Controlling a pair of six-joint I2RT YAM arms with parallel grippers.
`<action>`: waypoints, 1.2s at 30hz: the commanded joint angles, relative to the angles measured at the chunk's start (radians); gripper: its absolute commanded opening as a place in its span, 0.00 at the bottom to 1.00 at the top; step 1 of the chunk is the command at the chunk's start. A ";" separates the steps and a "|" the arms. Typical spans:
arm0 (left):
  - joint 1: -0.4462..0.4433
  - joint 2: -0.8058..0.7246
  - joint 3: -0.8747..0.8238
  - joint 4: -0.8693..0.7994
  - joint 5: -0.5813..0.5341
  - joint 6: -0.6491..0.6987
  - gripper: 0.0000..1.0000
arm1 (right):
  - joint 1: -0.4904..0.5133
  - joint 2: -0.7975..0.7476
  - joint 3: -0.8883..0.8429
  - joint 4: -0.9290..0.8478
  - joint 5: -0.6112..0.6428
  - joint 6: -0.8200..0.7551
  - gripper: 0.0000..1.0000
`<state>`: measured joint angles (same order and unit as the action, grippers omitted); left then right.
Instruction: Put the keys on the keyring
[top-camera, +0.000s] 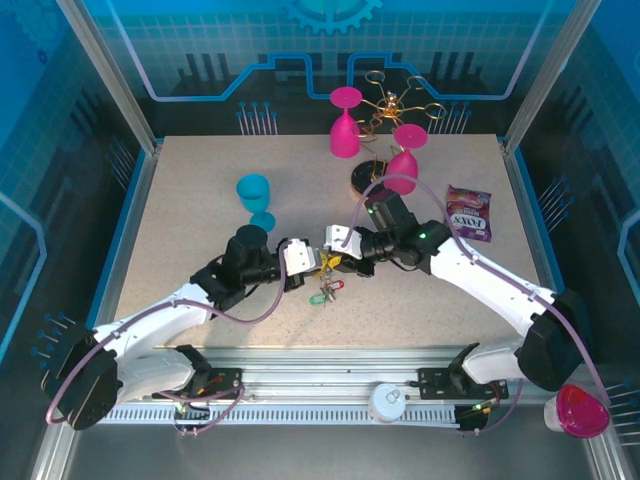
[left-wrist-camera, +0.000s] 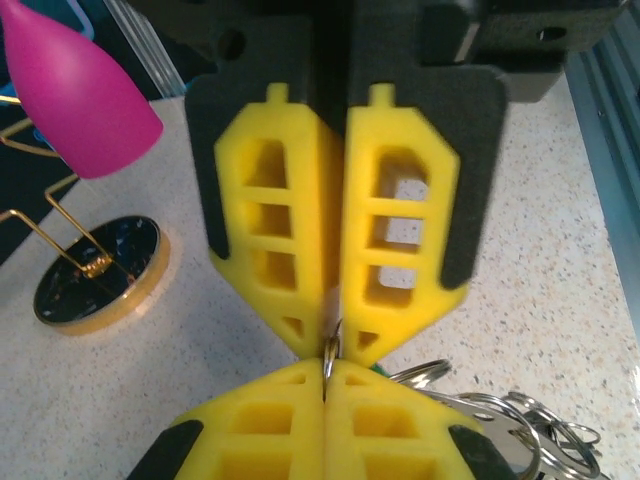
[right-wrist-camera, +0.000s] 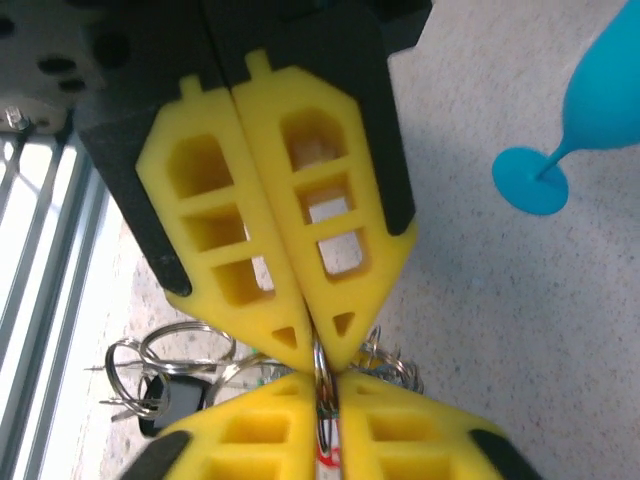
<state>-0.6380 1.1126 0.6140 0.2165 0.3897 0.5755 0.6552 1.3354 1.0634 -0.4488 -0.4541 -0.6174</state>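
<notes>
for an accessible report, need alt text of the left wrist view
The yellow left fingers below and right fingers above meet tip to tip, shut on the thin keyring. Keys cluster lower right; a pink glass and round stand base sit left.

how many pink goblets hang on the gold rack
2: the left pink goblet hangs on the left of the gold rack; the right pink goblet hangs at its front right. None seems hidden.

My left arm (top-camera: 150, 325) and right arm (top-camera: 490, 280): white shells, black joints, lilac cables (top-camera: 255, 316) trailing. My jaws: yellow latticed pads (left-wrist-camera: 270, 215), black mounts (left-wrist-camera: 472, 150).
</notes>
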 joint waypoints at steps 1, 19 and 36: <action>-0.005 -0.022 -0.046 0.090 0.024 -0.021 0.00 | -0.041 -0.063 -0.081 0.194 -0.160 0.105 0.19; 0.002 -0.043 -0.090 0.192 0.048 -0.078 0.00 | -0.094 -0.039 -0.214 0.325 -0.212 0.161 0.25; 0.003 -0.047 -0.103 0.222 0.057 -0.086 0.00 | -0.099 -0.037 -0.197 0.269 -0.210 0.152 0.20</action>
<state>-0.6376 1.0908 0.5186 0.3733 0.4091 0.4980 0.5671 1.2907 0.8463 -0.1619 -0.6445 -0.4637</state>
